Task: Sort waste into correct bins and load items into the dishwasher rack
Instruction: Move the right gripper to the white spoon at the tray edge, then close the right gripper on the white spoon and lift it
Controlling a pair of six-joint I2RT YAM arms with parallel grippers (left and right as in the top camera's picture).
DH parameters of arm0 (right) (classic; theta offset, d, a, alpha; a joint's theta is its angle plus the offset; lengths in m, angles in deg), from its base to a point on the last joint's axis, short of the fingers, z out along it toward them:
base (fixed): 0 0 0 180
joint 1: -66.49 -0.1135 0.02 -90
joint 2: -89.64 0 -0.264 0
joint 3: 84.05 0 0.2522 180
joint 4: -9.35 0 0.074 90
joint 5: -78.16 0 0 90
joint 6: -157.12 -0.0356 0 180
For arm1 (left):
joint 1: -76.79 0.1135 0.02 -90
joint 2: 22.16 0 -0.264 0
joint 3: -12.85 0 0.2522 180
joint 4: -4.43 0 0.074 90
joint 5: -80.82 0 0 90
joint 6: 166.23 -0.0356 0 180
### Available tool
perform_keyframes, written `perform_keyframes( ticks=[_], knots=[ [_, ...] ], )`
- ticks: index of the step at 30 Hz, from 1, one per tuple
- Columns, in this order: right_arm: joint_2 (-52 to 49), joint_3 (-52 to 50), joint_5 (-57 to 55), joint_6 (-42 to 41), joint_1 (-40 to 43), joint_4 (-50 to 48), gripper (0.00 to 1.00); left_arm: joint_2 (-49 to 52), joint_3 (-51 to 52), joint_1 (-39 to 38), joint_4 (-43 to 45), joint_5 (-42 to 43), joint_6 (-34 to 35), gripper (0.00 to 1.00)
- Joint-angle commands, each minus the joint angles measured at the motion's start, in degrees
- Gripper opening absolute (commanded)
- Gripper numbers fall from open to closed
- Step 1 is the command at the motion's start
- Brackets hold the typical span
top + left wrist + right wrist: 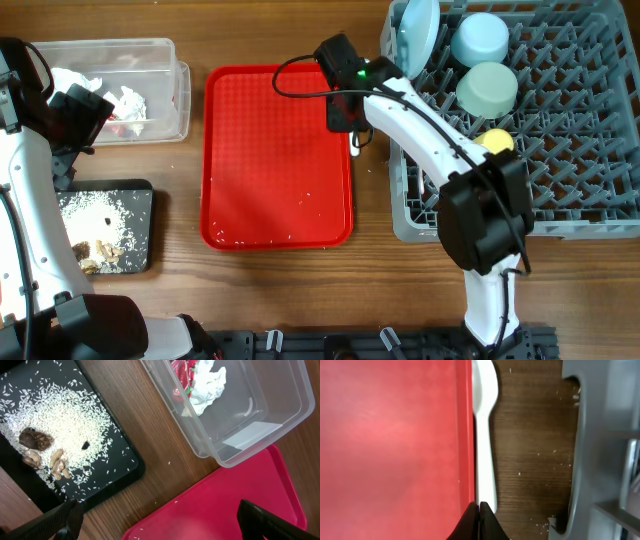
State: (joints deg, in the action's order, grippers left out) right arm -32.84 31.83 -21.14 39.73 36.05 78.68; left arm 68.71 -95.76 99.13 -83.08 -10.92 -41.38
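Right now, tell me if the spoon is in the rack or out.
Out: the spoon lies on the table between the red tray and the rack.

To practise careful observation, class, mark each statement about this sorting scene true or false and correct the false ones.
1. The white spoon lies on the wooden table, between the red tray and the rack. True.
2. The yellow cup stands on the red tray. False: it sits inside the rack.
3. The left gripper has its jaws wide open. True.
4. The black tray is bare. False: it holds scattered rice grains and brown scraps.
5. Crumpled napkins lie in the clear tub. True.
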Motion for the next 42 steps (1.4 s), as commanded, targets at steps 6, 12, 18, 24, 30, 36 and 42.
perform_keyframes(
  ticks=[6,12,18,24,30,36,42],
  knots=[
    [-4.5,-0.6,-1.2,1.0,0.5,1.6,0.04,0.1,-0.2,0.3,0.0,-0.7,0.2,1.0],
    [-6.3,-0.6,-1.3,1.9,0.6,-1.1,0.04,0.1,-0.2,0.3,0.0,-0.7,0.1,1.0],
    [-7.5,-0.6,-0.8,2.0,1.3,-1.8,0.04,0.1,-0.2,0.3,0.0,-0.7,0.2,1.0],
    [-8.5,-0.6,-0.5,2.1,1.9,-2.4,0.04,0.1,-0.2,0.3,0.0,-0.7,0.2,1.0],
    [-8.5,-0.6,4.3,2.4,1.9,-4.0,0.04,0.1,-0.2,0.3,0.0,-0.7,0.2,1.0],
    [-8.5,-0.6,5.6,3.4,1.9,-4.4,0.04,0.1,-0.2,0.3,0.0,-0.7,0.2,1.0],
    [-8.5,-0.6,10.2,3.4,1.8,-5.9,0.05,0.1,-0.2,0.3,0.0,-0.7,0.2,1.0]
  ],
)
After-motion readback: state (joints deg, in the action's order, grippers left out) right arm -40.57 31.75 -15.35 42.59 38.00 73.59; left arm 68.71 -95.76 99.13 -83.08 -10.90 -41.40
